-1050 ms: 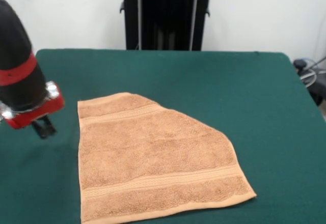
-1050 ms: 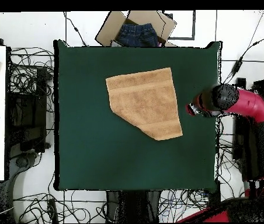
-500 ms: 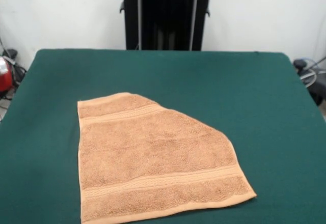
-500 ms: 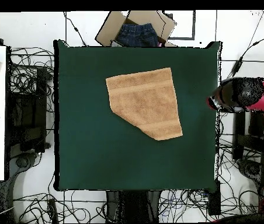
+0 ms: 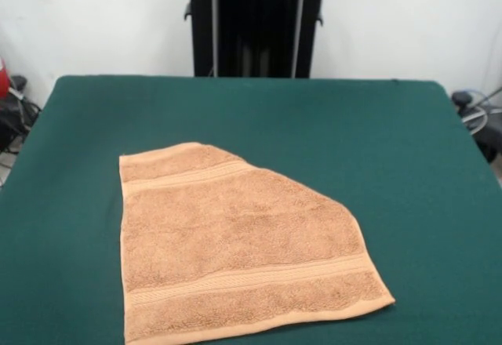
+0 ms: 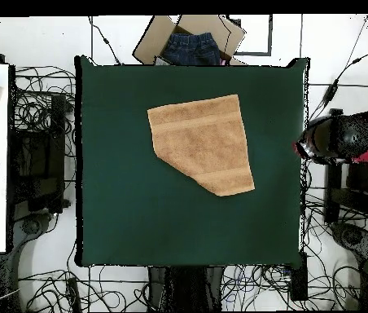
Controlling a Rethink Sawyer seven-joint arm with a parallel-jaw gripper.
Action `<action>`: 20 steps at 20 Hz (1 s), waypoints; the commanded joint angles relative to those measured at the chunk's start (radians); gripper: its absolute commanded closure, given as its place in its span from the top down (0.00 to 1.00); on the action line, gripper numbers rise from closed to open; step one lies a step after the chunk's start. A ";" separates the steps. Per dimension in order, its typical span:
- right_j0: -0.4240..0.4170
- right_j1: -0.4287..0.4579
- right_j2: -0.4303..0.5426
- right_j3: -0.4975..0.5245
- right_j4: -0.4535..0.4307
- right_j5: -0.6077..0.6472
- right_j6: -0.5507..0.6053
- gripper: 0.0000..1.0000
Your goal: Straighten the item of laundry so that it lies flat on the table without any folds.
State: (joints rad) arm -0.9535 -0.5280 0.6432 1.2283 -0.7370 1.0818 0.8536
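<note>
Orange-tan towel (image 5: 235, 247) lying on green desk (image 5: 376, 149), one corner tucked under. Robot hand (image 6: 308, 147) beside desk edge; open or closed, cannot tell.

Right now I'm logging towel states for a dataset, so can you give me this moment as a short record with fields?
towel: orange-tan terry, on the table, not a full square; one corner looks folded, leaving a slanted edge
stripes: woven bands near two opposite edges
table: dark green top, far larger than the towel
arm: red, beside the table's edge in the overhead view, not over the towel
gripper: fingers not visible
contact with towel: none
</note>
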 commanded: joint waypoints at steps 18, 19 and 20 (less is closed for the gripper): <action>0.069 -0.233 -0.139 0.521 0.149 -0.208 0.386 0.00; 0.080 -0.234 -0.157 0.550 0.157 -0.253 0.434 0.00; 0.091 -0.235 -0.174 0.579 0.166 -0.299 0.476 0.00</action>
State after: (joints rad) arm -0.9362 -0.7175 0.5891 1.4986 -0.6139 0.9970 0.8703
